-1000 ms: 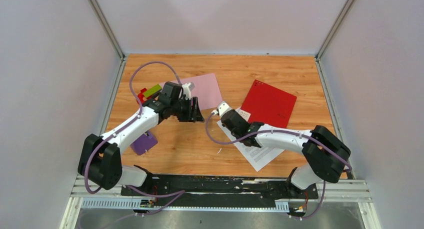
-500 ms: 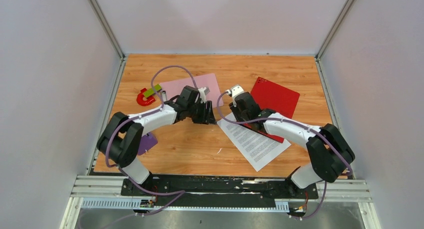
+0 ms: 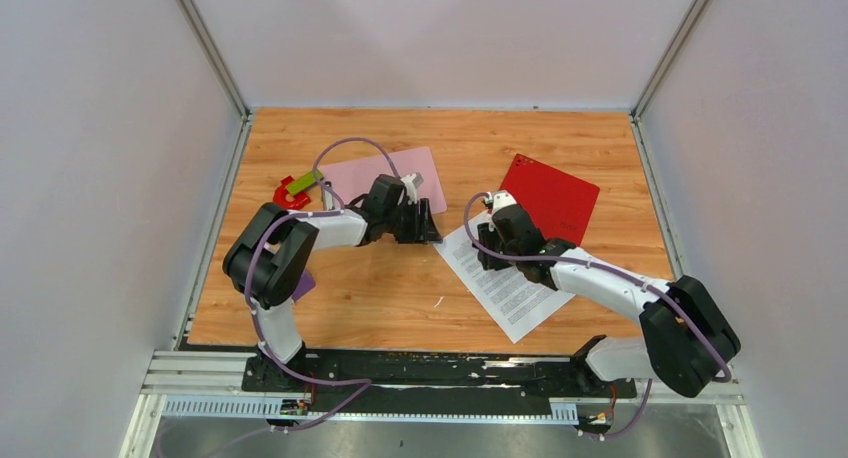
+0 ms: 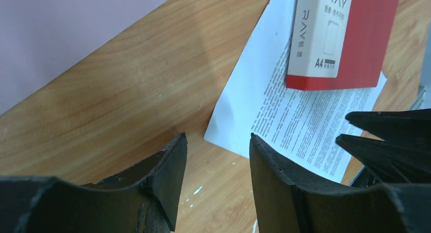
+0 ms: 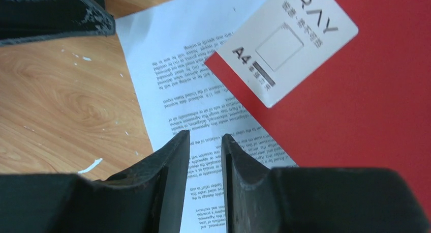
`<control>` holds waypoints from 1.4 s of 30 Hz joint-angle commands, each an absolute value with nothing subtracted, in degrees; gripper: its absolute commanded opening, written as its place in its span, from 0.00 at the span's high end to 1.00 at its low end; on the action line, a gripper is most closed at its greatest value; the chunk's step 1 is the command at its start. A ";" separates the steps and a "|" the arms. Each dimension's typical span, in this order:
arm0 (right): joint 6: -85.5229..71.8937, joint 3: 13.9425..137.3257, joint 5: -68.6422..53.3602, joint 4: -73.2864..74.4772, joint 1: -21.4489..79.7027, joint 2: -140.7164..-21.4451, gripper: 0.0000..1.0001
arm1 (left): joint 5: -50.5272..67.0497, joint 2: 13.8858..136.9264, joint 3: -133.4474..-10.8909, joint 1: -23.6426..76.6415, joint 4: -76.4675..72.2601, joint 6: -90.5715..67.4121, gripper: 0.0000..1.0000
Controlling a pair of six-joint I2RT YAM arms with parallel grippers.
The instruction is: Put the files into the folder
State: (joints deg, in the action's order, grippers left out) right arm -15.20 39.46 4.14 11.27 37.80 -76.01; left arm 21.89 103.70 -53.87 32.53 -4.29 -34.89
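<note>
Locate the files [image 3: 512, 296]; they lie flat, long axis running far-left to near-right, with the far-right edge under the red folder [image 3: 556, 200]. The right gripper [image 5: 206, 136] is nearer, directly over their far-left end, jaws narrow and empty; the left gripper [image 4: 216, 141], jaws moderately apart and empty, sits just left of their corner.

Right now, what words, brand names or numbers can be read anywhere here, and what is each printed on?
"RAY": brand, on the white label at the corner of the red folder.
"A4": same label, beside a dark bar.
Small characters under "RAY": too small to read.
Dense black print on the white sheet: too small and blurred to read.
Nothing readable elsewhere.
</note>
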 commanded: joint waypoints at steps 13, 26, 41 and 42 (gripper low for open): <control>-27.96 28.85 4.96 4.37 36.99 -70.47 0.70 | 30.14 107.74 -50.07 34.55 -19.80 -44.97 0.44; -29.92 25.98 5.45 0.44 36.90 -72.86 0.70 | 35.73 104.96 -47.43 36.32 -33.33 -55.86 0.44; -29.49 24.63 6.12 -0.73 36.86 -69.26 0.69 | 31.22 103.01 -49.45 38.49 -32.51 -55.73 0.44; -29.48 24.54 5.88 -1.35 36.85 -69.26 0.69 | 30.94 103.08 -49.81 38.68 -31.80 -55.46 0.44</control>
